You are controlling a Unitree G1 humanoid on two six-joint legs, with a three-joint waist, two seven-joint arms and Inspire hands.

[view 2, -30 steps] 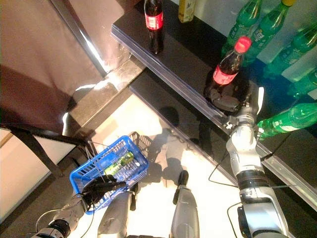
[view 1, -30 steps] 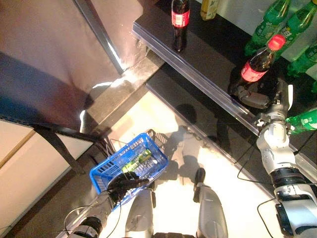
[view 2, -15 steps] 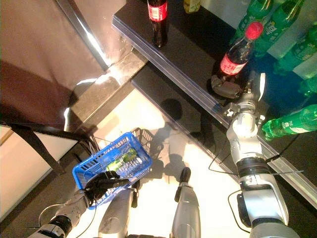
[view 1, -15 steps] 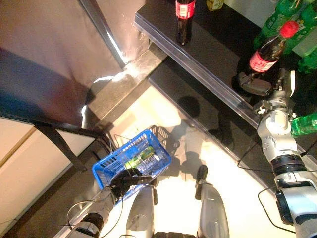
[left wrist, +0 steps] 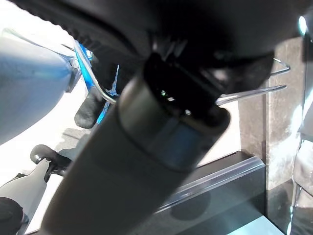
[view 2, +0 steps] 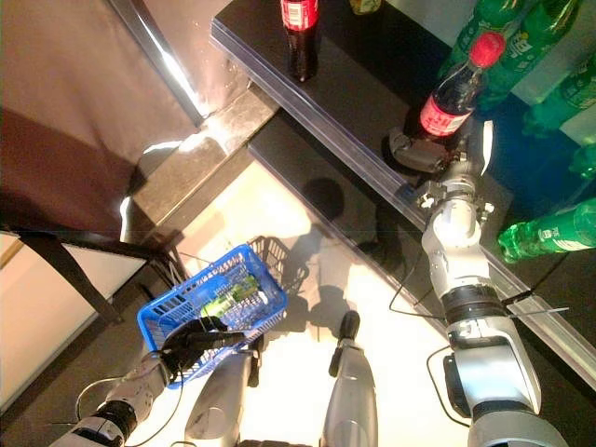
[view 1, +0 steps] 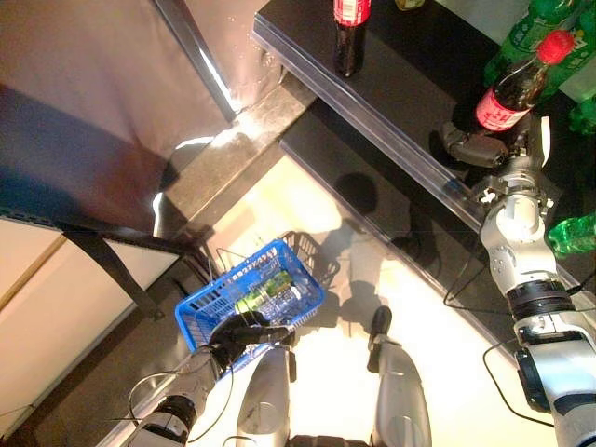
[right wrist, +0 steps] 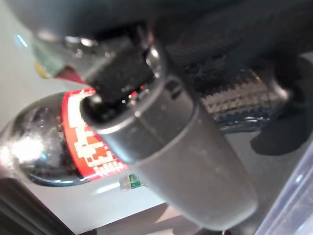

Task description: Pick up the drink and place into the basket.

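Note:
A cola bottle point(view 1: 507, 88) with a red cap and red label leans over the black shelf point(view 1: 391, 74) at the upper right. My right hand point(view 1: 473, 149) is open round its lower part; the right wrist view shows the red label point(right wrist: 80, 139) close against the hand. Low on the left hangs a blue plastic basket point(view 1: 209, 312), and my left hand point(view 1: 237, 333) is shut on its wire handle point(left wrist: 249, 93). A green drink point(view 1: 265, 289) lies inside the basket.
Another cola bottle point(view 1: 346, 33) stands further back on the shelf. Green bottles point(view 1: 529, 26) stand at the top right, and one point(view 1: 573, 233) lies beside my right forearm. A clear lip point(view 1: 372, 102) runs along the shelf edge. A dark metal frame point(view 1: 102, 247) stands left.
The whole view has shifted a little. My open right hand has moved closer to the cola bottle. The basket stays in my left hand.

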